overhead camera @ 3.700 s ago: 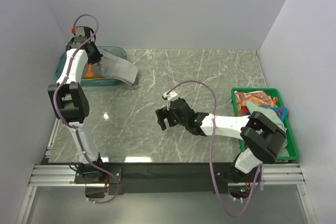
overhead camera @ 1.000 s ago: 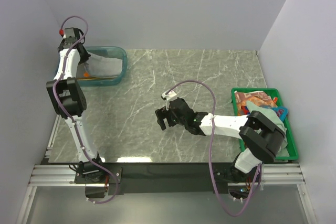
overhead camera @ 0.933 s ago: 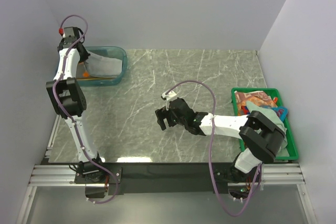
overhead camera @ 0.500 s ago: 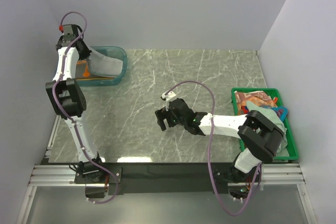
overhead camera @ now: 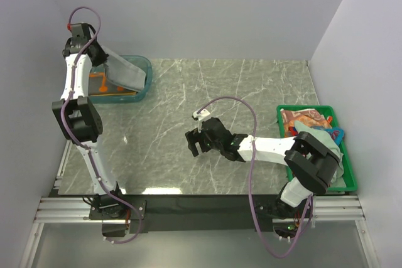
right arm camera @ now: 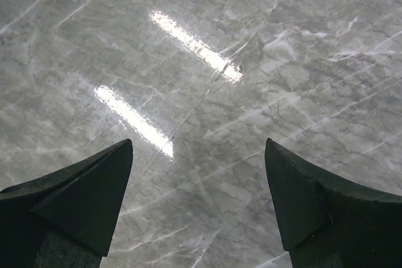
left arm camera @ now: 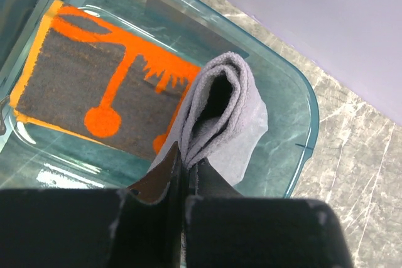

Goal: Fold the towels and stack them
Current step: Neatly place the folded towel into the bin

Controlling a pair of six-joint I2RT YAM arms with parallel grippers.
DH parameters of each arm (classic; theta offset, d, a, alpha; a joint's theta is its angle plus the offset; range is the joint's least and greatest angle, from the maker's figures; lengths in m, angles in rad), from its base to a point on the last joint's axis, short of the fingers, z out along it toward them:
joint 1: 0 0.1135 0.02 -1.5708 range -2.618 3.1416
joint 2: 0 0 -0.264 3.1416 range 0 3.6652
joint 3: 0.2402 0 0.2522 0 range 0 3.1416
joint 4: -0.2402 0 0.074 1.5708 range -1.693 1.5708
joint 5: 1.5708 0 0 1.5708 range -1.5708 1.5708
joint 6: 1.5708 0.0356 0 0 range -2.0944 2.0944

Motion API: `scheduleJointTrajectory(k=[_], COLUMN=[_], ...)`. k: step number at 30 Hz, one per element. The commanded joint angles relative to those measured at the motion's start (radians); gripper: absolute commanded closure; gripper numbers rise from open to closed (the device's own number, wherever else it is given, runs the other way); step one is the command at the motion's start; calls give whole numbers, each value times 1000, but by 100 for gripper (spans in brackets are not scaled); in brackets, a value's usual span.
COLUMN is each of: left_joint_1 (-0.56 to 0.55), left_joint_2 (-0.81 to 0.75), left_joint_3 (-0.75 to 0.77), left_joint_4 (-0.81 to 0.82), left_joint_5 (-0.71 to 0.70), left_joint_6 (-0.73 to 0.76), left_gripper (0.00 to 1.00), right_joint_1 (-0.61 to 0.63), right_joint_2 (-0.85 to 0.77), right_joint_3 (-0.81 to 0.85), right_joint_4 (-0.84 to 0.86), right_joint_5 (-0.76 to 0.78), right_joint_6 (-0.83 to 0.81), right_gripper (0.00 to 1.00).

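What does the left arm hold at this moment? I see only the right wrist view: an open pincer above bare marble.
Observer: The left pincer is shut on a folded pale grey towel.
Operator: Where is that towel?
Observer: It hangs from the pincer over the clear teal tub, at the far left corner of the table.
Operator: Is anything else in the tub?
Observer: Yes, an orange-brown towel with orange lines lies flat on its bottom.
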Motion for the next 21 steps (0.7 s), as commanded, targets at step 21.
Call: scheduleJointTrajectory(k=[21], left_joint_1=[1], left_joint_2=[-107], left_joint_3=[55], left_joint_4=[-41], left_joint_5=[94], left_joint_6=[-43], left_gripper=[99], right_joint_1=[-4], right_joint_2=[18], right_joint_3=[56], right_joint_4=[1], right_joint_5=[4], right_joint_6=[-15], right_gripper=[9])
